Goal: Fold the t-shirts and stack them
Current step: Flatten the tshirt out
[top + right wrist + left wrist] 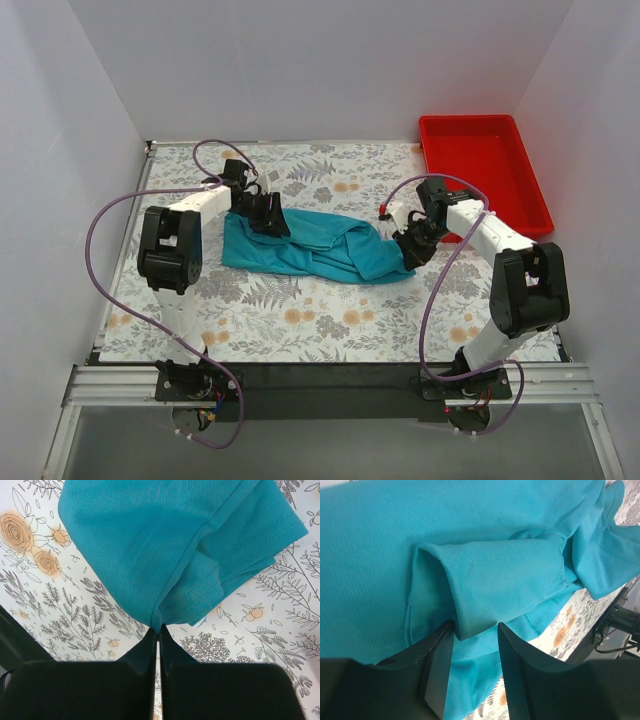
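From above, a teal-blue t-shirt (315, 248) lay bunched in a long, crumpled band across the middle of the floral-patterned bench (300, 320). The left hand (268, 215) sat on the shirt's upper left part. The right hand (410, 250) was at its right end, where the cloth narrowed to a tip. A red tray (470, 119) stood at the far right corner of the bench, a short gap away from the shirt.

In the left wrist view, the t-shirt (380, 555) filled nearly the whole frame, and a strip of the bench (560, 635) showed at the lower right. The left hand (475, 626) stood partly spread. A thick rolled fold of the shirt ran down to end between its two dark fingers (437, 665), lying against the inner face of the left one. Whether the fingers pressed that fold could not be told. More of the shirt lay under the hand.

In the right wrist view, the right hand (158, 630) had its fingers pressed together, pinching a narrow point of the t-shirt (165, 540) right at their tips. From that pinch the cloth widened away from the hand in several stacked layers with a stitched hem on the right side. It rested on the bench (75, 605), whose printed flowers showed on both sides of it.
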Robot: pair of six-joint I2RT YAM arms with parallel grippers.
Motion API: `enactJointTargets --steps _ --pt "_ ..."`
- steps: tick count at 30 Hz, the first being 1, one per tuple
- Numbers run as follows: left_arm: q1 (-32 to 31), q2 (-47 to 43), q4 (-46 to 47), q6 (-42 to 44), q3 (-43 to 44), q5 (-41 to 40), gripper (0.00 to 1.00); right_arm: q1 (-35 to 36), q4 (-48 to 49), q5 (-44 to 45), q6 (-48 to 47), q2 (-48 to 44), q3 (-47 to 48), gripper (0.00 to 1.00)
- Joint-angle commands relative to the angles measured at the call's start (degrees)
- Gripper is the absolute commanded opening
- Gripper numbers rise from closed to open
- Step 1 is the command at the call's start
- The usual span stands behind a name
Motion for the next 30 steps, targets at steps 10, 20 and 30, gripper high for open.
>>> enactJointTargets --steps 10,20,30 --pt "0.1 -9.8 -7.0 1.4 1.1 0.8 0.0 -0.1 -2.4 0.9 -1.1 -2.4 3.9 0.01" --pt "10.4 -13.3 -19.1 -0.5 31.2 0.3 0.0 -0.1 -4.4 9.8 -4.8 -2.2 29.9 0.01" --pt "16.1 -35.5 -14.9 -1.4 20.6 -4.2 0.0 0.0 -10.2 8.8 -6.8 -7.7 39.9 0.01"
